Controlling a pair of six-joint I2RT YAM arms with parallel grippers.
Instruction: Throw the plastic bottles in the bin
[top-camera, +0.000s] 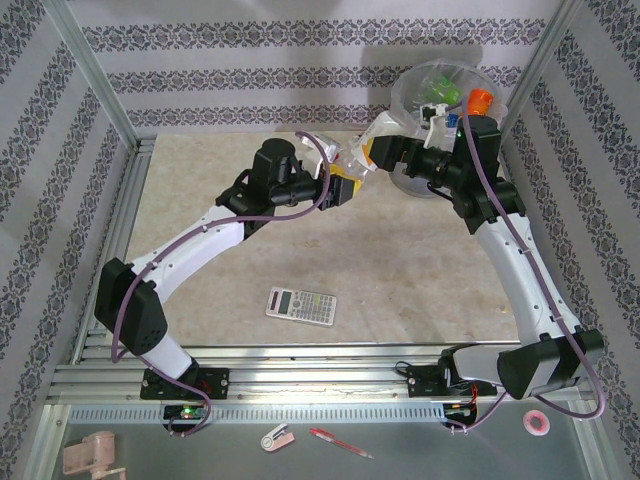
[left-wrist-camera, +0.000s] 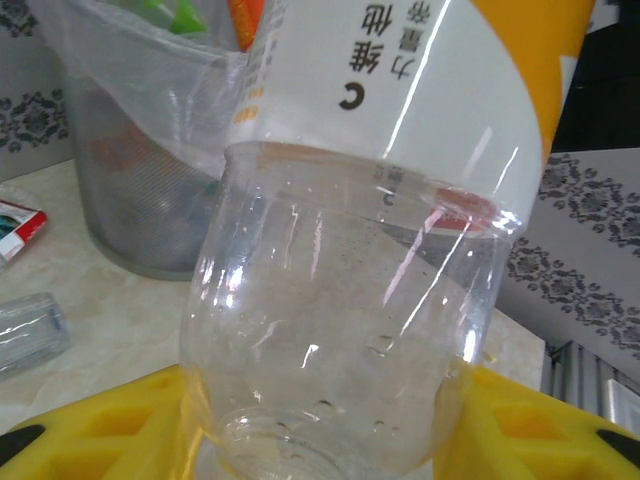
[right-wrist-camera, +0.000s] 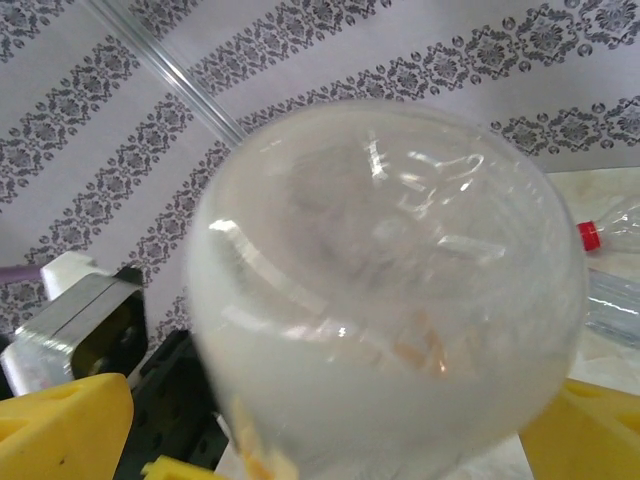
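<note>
Here we have the clear bottle (left-wrist-camera: 350, 330), white-and-orange label, held above the table (top-camera: 400, 270) just beside the bin (left-wrist-camera: 140, 220), not in it. The left fingers (left-wrist-camera: 110, 425) pinch it at the end nearest their camera. Its rounded far end sits between the right fingers (right-wrist-camera: 60, 425), which are spread wide; we cannot tell whether they touch it. A red-capped bottle (right-wrist-camera: 612, 262) lies on the table, and the calculator (top-camera: 301, 305) sits nearer the arm bases.

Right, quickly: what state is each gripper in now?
Left gripper: closed on a clear bottle.
Right gripper: jaws wide, blurred bottle between; grip cannot be told.
</note>
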